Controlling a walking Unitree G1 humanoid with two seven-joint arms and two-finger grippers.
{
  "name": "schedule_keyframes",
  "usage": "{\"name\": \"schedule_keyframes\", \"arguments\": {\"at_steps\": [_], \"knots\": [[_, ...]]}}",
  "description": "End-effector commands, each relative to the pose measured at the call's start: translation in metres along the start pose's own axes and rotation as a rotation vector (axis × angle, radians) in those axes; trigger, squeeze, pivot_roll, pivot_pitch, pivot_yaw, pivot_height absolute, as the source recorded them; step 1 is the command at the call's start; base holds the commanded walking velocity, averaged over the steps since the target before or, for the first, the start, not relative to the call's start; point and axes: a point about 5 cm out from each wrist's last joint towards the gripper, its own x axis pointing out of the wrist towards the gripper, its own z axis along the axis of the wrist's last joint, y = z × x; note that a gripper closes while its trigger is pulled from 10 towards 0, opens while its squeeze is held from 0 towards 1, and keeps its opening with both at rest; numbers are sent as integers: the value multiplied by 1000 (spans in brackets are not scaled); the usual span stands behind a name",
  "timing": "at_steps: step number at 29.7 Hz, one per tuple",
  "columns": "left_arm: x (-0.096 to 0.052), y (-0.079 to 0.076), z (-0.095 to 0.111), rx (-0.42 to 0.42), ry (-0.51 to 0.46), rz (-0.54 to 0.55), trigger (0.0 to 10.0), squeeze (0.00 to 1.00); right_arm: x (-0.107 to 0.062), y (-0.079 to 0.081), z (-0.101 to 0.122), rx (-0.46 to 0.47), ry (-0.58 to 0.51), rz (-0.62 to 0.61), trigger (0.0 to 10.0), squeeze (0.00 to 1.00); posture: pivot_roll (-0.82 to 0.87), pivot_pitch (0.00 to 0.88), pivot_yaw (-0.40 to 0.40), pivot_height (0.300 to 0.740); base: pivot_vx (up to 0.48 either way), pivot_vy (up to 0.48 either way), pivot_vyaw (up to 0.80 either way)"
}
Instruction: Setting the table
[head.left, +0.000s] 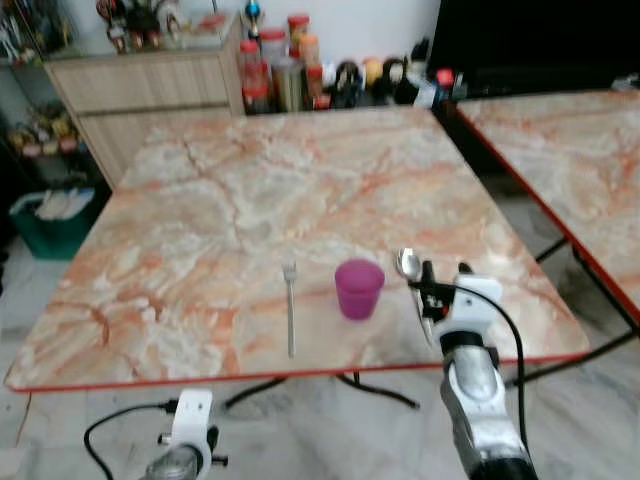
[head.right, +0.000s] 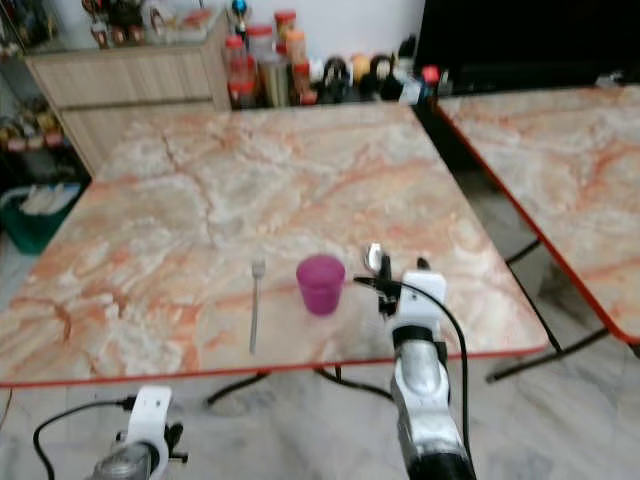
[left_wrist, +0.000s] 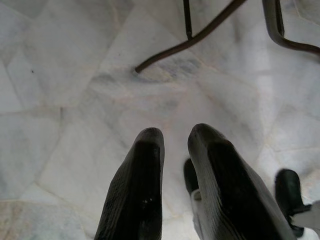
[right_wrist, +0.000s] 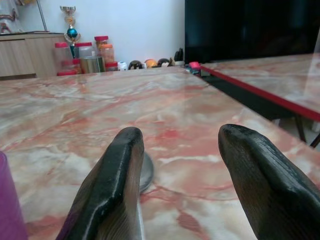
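Note:
A marble-patterned table (head.left: 250, 180) with a red edge stands before me. Near its front edge a fork (head.left: 291, 310) lies lengthwise, and a purple cup (head.left: 358, 288) stands upright to its right. Right of the cup lies a spoon (head.left: 408, 265), its bowl pointing away from me. My right gripper (head.left: 446, 275) rests low over the table beside the spoon's handle. Its fingers (right_wrist: 112, 185) are spread open with nothing between them, and the spoon bowl (right_wrist: 146, 172) peeks out past one finger. My left gripper (left_wrist: 175, 137) hangs below the table over the floor, slightly open and holding nothing.
A second marble table (head.left: 570, 140) stands to the right across a narrow gap. A wooden cabinet (head.left: 150, 90) and several jars (head.left: 280, 70) line the far wall. A green bin (head.left: 55, 220) sits at the left. Dark table legs (left_wrist: 200, 35) cross the tiled floor.

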Motion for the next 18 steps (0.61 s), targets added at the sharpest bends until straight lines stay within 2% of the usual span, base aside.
{"name": "schedule_keyframes", "arguments": {"at_steps": [1,18], "knots": [[-1,4,-1,2,5,12,10000,0,0,4,-1,11,5,6,10000,0,-37,0,31,736,0,0,0],[-1,4,-2,8,10,13,10000,0,1,8,-1,3,7,22,10000,0,-38,0,32,736,0,0,0]]}}
